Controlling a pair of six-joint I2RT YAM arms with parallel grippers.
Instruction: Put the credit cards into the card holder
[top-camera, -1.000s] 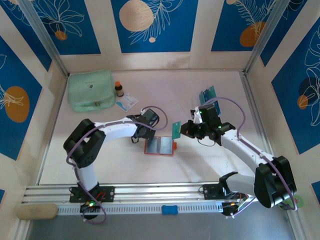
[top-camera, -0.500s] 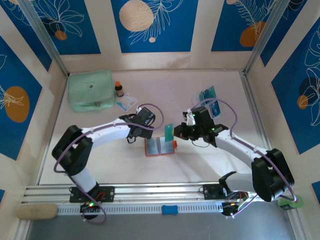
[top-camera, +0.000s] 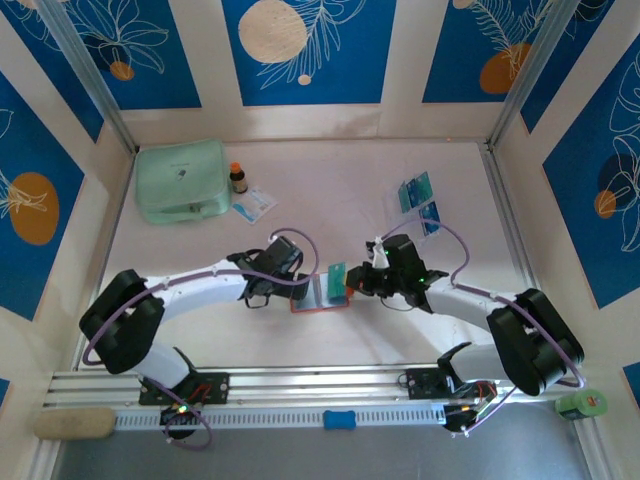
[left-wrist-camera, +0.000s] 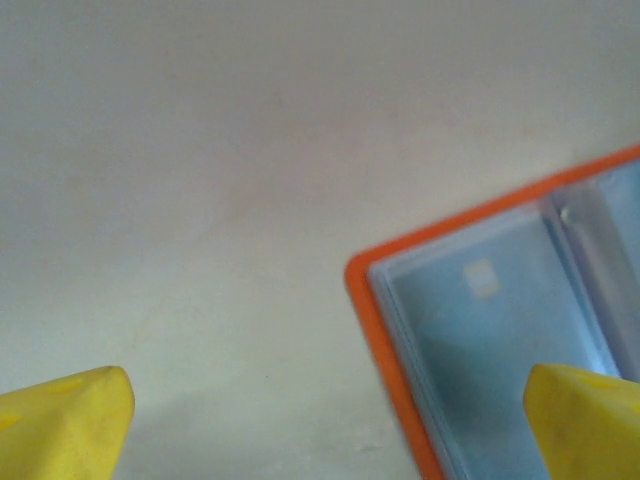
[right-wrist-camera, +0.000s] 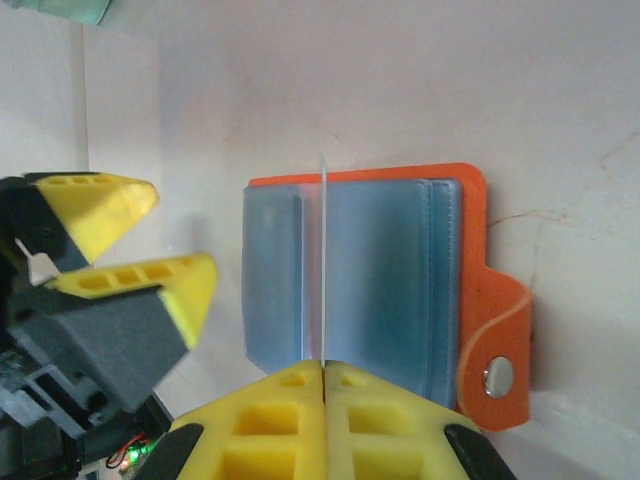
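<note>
The orange-red card holder (top-camera: 322, 297) lies open on the table, pale blue pockets up, its snap tab (right-wrist-camera: 497, 375) to the right in the right wrist view. My right gripper (top-camera: 352, 280) is shut on a teal credit card (top-camera: 337, 275). That card (right-wrist-camera: 323, 260) shows edge-on, held tilted over the holder's right pocket. My left gripper (top-camera: 292, 283) is open at the holder's left edge; its yellow fingers (left-wrist-camera: 60, 420) straddle the orange corner (left-wrist-camera: 380, 330) without touching it. Two more cards (top-camera: 415, 190) lie at the back right.
A mint-green zip pouch (top-camera: 180, 180), a small orange-capped bottle (top-camera: 238, 178) and a white-and-blue packet (top-camera: 254, 203) sit at the back left. Side walls fence in the table. A green roll (top-camera: 580, 403) rests beyond the front rail at the right.
My right gripper has carried the teal card left and down to just over the open holder. My left gripper has moved toward the front, to the holder's left edge.
</note>
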